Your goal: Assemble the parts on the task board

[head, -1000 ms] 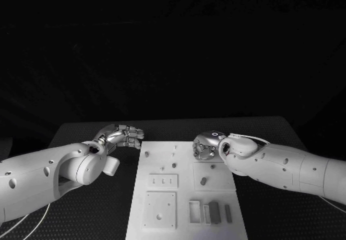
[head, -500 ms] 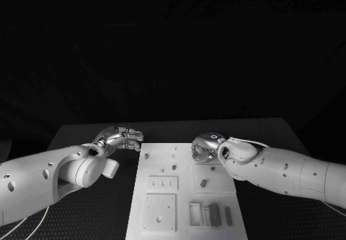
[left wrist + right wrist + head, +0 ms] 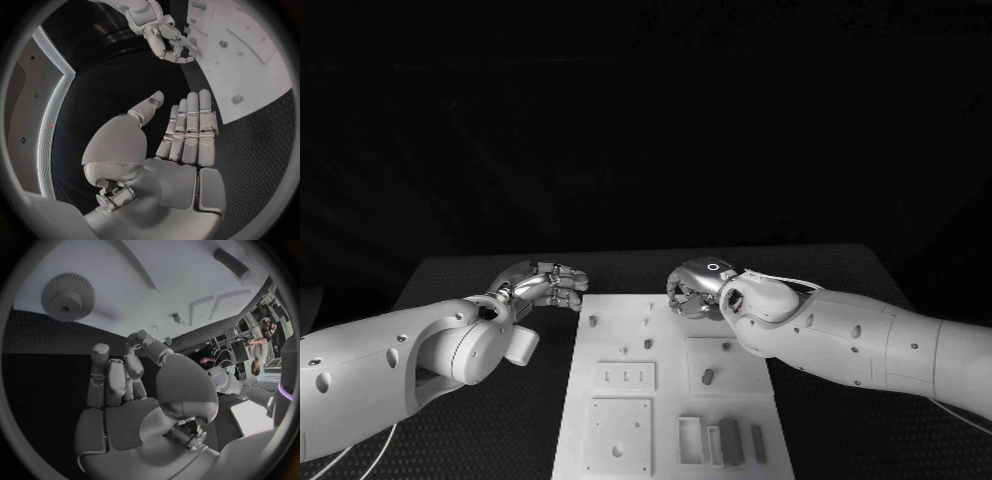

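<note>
room: dark, black backdrop | furniture: black table (image 3: 473, 262)

Dim scene, black surroundings, bright white task board (image 3: 678, 385), fisheye bending at wrist-view edges

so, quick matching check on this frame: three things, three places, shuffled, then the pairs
Things:
1. left hand
2. right hand
3. dark blocks

Places:
A. above the far end of the white board
B. at the near end of the board
C. above the black table, just off the board's far left corner

Pairs: 1-C, 2-A, 3-B
</note>
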`<action>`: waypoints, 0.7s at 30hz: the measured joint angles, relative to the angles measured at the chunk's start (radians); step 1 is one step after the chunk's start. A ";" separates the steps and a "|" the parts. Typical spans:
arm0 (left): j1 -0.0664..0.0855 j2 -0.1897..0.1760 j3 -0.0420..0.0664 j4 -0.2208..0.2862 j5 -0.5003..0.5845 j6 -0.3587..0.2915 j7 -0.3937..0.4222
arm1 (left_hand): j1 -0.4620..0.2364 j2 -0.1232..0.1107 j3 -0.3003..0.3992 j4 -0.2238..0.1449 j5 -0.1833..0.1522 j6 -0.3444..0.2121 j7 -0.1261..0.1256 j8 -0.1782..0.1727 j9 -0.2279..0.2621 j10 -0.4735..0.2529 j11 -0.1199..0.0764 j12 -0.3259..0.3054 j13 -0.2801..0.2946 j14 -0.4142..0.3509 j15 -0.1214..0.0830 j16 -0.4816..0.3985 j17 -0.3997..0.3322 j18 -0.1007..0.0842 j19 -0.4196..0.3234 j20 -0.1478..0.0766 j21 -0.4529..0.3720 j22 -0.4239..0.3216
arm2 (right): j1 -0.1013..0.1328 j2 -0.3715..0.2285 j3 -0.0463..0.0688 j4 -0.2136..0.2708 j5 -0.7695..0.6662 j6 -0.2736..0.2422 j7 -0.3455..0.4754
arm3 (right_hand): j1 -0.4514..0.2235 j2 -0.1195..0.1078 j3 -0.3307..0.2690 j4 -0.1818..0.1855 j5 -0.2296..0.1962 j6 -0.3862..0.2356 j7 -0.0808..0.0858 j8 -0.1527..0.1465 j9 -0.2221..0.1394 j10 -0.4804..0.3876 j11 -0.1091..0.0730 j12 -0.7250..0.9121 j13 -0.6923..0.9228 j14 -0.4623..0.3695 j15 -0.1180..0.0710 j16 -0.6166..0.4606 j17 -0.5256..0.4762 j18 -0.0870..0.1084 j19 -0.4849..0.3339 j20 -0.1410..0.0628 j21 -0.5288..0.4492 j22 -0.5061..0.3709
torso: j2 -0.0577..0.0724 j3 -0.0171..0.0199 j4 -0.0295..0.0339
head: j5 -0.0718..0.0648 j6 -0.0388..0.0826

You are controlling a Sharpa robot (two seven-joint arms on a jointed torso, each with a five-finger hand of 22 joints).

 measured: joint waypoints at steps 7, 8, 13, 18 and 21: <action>0.000 0.005 0.000 -0.003 0.000 0.000 0.000 | 0.000 0.000 0.000 0.000 0.000 0.000 0.000 0.000 0.000 0.000 0.000 -0.004 0.000 0.000 0.000 -0.004 0.000 0.000 0.000 0.000 0.000 0.000 | 0.001 0.044 0.000 -0.026 -0.016 -0.007 -0.007 | 0.000 0.000 0.000 0.000 0.000 0.000 0.000 0.001 0.000 0.000 0.000 0.000 -0.002 0.000 0.000 0.000 0.000 0.000 0.000 0.000 0.000 0.000 | 0.001 0.0006 0.0005 | 0.002 0.000; 0.001 0.006 0.000 -0.003 0.000 0.000 0.000 | 0.000 0.000 0.000 0.000 0.000 0.000 0.000 0.000 0.000 0.000 0.000 -0.004 0.000 0.000 0.000 -0.004 0.000 0.000 0.000 0.000 0.000 0.000 | 0.001 0.050 0.000 -0.029 -0.017 -0.008 -0.008 | 0.000 0.000 0.000 0.000 0.000 0.000 0.000 0.001 0.000 0.000 0.000 0.000 -0.002 0.000 0.000 0.000 -0.001 0.000 0.000 0.000 0.000 0.000 | 0.001 0.0007 0.0005 | 0.003 0.000; 0.001 0.013 0.000 -0.006 0.000 0.000 0.000 | 0.000 0.000 0.000 0.000 0.000 0.000 0.000 0.000 0.000 0.000 0.000 -0.004 0.000 0.000 0.000 -0.004 0.001 0.000 0.000 0.000 0.000 0.000 | 0.001 0.083 0.000 -0.053 -0.029 -0.010 -0.009 | 0.000 0.000 0.000 0.000 0.000 0.000 0.000 0.002 0.000 0.000 0.000 0.000 -0.003 0.000 0.000 0.000 -0.002 0.000 0.000 0.000 0.000 0.000 | 0.002 0.0010 0.0008 | 0.002 0.000; 0.004 0.013 0.000 -0.005 0.000 0.000 0.000 | 0.000 0.000 0.000 0.000 0.000 0.000 0.000 0.000 0.000 0.000 0.000 -0.004 0.000 0.000 0.000 -0.004 0.001 0.000 0.000 0.000 0.000 0.000 | 0.001 0.113 0.000 -0.094 -0.037 -0.012 -0.010 | 0.000 0.000 0.000 0.000 0.000 0.000 0.000 0.003 0.000 0.000 0.000 0.000 -0.004 0.000 0.000 0.000 -0.002 0.000 0.000 0.000 0.000 0.000 | 0.003 0.0021 0.0017 | 0.005 0.000; 0.008 0.013 0.001 -0.003 0.000 0.000 0.000 | 0.000 0.000 0.000 0.000 0.000 0.000 0.000 0.000 0.000 0.000 0.000 -0.004 0.000 0.000 0.000 -0.004 0.002 0.000 0.000 0.000 -0.001 0.001 | 0.000 0.124 0.000 -0.106 -0.041 -0.014 -0.011 | 0.000 0.000 -0.001 -0.001 -0.001 0.000 0.000 0.004 0.000 0.000 0.000 0.000 -0.004 0.000 0.000 0.000 -0.002 0.000 0.000 0.000 0.000 0.000 | 0.005 0.0021 0.0020 | 0.007 0.001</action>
